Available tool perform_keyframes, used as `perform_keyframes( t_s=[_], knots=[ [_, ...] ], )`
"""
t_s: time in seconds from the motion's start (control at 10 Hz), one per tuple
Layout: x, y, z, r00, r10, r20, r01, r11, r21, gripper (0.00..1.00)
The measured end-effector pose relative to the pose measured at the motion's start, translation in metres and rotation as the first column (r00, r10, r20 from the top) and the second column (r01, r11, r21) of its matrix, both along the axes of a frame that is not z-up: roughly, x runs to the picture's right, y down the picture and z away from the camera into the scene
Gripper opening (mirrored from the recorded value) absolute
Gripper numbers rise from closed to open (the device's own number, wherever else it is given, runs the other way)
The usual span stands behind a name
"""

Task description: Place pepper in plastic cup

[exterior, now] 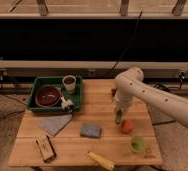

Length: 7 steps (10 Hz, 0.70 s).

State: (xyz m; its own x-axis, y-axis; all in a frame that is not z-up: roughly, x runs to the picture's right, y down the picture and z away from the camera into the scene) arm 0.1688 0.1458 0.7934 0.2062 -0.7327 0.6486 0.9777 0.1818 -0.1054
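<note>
My gripper (119,111) is over the right half of the wooden table (72,150), at the end of the white arm reaching in from the right. It is shut on the dark green pepper (118,119), which hangs below the fingers well above the tabletop. The round orange-red fruit (127,126) lies right beside the pepper, to its lower right. The light green plastic cup (138,144) stands upright near the table's front right corner, beyond the fruit from the gripper.
A green tray (37,85) at the back left holds a dark red bowl (48,95) and a white cup (69,82). A grey cloth (55,124), a blue sponge (90,130), a brown block (45,148) and a yellow elongated item (101,160) lie on the table.
</note>
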Motion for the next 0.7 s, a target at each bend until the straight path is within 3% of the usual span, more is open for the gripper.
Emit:
perform_keyframes(
  t_s=[0.7],
  knots=[
    [0.051,0.044,-0.056,1.0,0.001,0.009,-0.001,1.0,-0.003,0.0]
  ],
)
